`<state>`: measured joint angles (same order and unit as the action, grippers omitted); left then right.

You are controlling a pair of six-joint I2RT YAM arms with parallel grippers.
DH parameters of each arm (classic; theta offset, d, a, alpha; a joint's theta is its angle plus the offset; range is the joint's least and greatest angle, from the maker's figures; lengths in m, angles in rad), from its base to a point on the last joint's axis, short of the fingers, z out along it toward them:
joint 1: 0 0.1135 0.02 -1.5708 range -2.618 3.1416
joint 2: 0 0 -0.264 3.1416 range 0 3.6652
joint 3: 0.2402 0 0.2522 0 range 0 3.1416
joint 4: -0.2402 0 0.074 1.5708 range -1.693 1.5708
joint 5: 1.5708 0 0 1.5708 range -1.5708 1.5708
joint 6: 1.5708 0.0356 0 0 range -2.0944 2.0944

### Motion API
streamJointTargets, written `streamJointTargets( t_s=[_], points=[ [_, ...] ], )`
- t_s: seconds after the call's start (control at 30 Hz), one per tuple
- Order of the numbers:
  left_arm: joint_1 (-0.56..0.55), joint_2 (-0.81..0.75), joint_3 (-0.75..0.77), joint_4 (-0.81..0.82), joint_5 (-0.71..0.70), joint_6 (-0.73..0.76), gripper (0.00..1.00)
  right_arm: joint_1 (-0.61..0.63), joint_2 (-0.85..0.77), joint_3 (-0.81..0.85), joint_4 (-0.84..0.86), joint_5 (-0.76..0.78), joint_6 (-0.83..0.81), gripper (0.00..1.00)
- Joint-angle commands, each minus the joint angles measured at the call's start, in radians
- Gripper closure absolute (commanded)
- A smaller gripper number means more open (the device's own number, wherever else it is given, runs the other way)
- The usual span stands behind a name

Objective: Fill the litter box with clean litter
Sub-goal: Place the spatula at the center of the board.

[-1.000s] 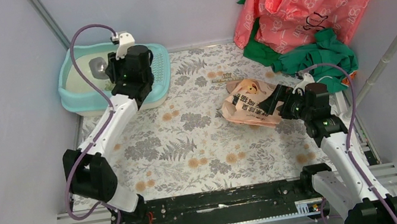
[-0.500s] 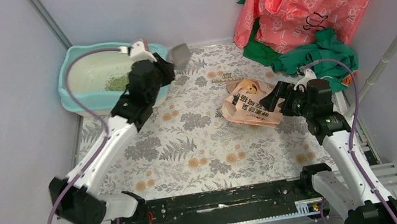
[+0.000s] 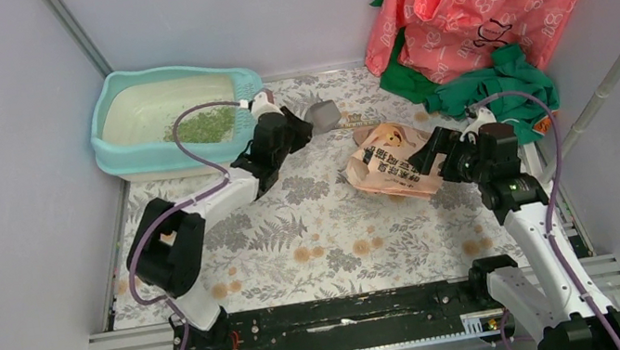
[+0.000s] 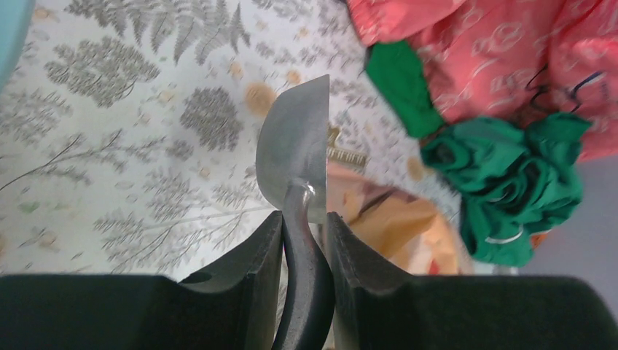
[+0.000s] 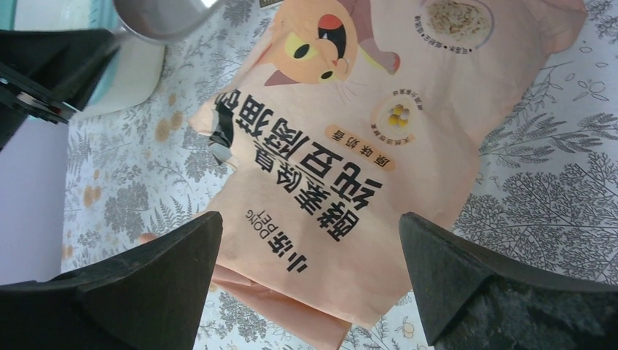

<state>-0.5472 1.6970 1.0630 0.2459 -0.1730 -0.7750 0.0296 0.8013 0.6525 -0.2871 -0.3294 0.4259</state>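
Turquoise litter box (image 3: 110,155) sits at the far-left corner of the tabletop (image 3: 297,233). Clean litter (image 3: 203,126) is heaped in its pan near the slotted end. Left end effector (image 4: 304,219) is clamped on the handle of the grey scoop (image 4: 295,157), above the tabletop between box and litter bag (image 5: 350,146). Right end effector (image 5: 310,226) is spread wide and empty over the bag.
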Motion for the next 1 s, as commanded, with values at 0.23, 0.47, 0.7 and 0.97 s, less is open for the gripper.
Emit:
streamJointTargets(
  t_s=[0.23,0.47,0.7,0.97],
  points=[
    [0.072,0.230,0.044,0.267,-0.142,-0.263,0.99,-0.003,0.070,0.118,-0.084,0.059,-0.017,0.01],
    [0.104,0.293,0.151,0.181,-0.120,-0.310,0.84,-0.001,0.077,0.165,-0.145,0.023,-0.038,0.04],
    [0.142,0.358,0.179,0.140,0.001,-0.349,0.54,0.013,0.066,0.183,-0.193,0.035,-0.081,0.04],
    [0.135,0.214,0.009,0.304,0.130,-0.332,0.38,0.056,0.045,0.223,-0.269,0.065,-0.089,0.04]
  ],
)
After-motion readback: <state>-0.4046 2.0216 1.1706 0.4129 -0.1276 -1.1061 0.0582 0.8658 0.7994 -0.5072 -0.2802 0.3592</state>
